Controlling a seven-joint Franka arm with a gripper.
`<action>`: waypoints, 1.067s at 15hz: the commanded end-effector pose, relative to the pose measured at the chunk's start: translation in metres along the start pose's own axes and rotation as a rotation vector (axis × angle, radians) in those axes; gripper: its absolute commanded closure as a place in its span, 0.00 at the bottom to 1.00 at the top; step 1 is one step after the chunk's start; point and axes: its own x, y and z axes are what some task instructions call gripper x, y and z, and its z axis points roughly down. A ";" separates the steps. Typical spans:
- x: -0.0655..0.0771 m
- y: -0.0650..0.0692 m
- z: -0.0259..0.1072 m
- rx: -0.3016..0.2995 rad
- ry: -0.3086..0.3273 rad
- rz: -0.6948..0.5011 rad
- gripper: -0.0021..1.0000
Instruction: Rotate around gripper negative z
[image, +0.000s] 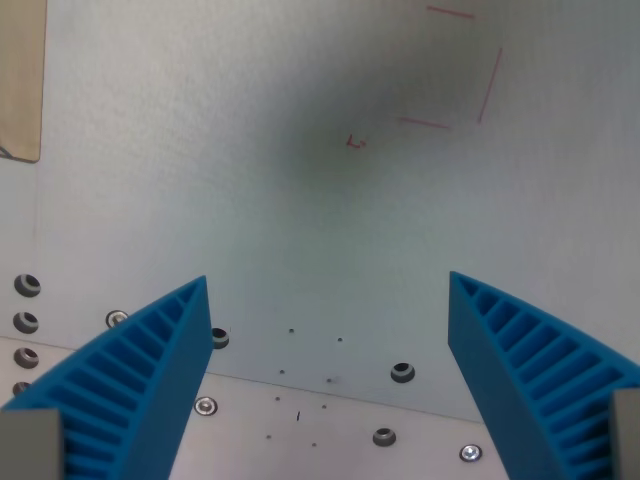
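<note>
Tabletop fills the wrist view, pale and bare but for red pen marks far right, a tan board far left, and bolt holes near. The hand hovers above it, blue fingers wide apart, holding nothing. Its opening axis runs left to right; it points down at the surface. Progress of the turn cannot be judged from this single view.
</note>
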 end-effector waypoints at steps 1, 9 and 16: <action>0.000 0.001 -0.002 -0.001 0.004 -0.109 0.00; 0.000 0.001 -0.002 -0.001 0.004 -0.203 0.00; 0.000 0.001 -0.002 -0.001 0.004 -0.284 0.00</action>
